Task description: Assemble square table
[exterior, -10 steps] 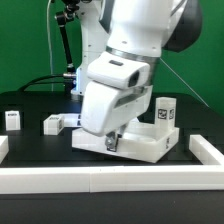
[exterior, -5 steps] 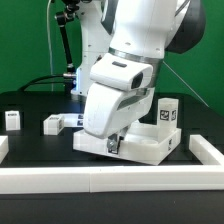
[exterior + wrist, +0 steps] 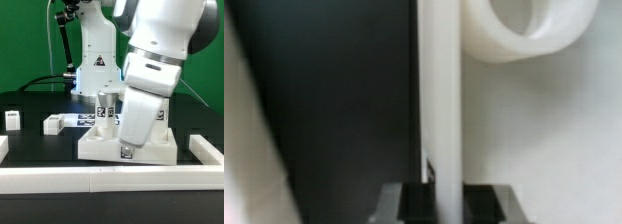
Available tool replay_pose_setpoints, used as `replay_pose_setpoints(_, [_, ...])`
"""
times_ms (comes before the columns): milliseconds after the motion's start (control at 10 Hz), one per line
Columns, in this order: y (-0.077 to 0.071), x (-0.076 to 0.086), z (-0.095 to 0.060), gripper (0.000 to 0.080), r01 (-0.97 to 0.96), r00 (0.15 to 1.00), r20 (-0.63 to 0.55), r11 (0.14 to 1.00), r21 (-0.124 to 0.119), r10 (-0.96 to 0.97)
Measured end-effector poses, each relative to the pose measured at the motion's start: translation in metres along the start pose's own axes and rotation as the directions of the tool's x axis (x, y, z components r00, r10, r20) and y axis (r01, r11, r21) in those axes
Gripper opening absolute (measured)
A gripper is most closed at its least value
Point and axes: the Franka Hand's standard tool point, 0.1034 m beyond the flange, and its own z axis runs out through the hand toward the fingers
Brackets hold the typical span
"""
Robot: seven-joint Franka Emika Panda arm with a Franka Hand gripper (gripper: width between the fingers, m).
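The square table's white slab [image 3: 100, 146] lies flat on the black surface, and two white tagged legs stand upright at its back. Two more legs [image 3: 12, 119] [image 3: 52, 124] lie loose toward the exterior view's left. My gripper [image 3: 127, 148] reaches down onto the slab's front edge. In the wrist view my gripper [image 3: 441, 200] is shut on the slab's thin raised rim [image 3: 439, 90], which runs straight out between the dark pads [image 3: 487, 200]. A round white socket [image 3: 523, 40] shows on the slab beside the rim. The arm hides the slab's middle part.
A long white rail [image 3: 100, 181] borders the front of the black surface, with rail ends at the exterior view's left [image 3: 3, 148] and right [image 3: 206, 150]. The marker board [image 3: 82, 118] lies behind the slab. A black stand and cables are at the back left.
The arm has swung toward the exterior view's right, turning the slab with it. It now covers part of the leg that showed at the right and uncovers the upright leg at the left.
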Motion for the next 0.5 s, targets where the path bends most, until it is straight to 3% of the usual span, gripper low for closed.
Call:
replay_pose_setpoints(100, [0.0047, 0.0074, -0.0031, 0.006, 0.058, 0.998, -0.002, 0.998, -0.01, -0.058])
replay_pose_setpoints(500, [0.0035, 0.0022, 0.0006, 0.006, 0.029, 1.0, 0.0, 1.0, -0.004, -0.029])
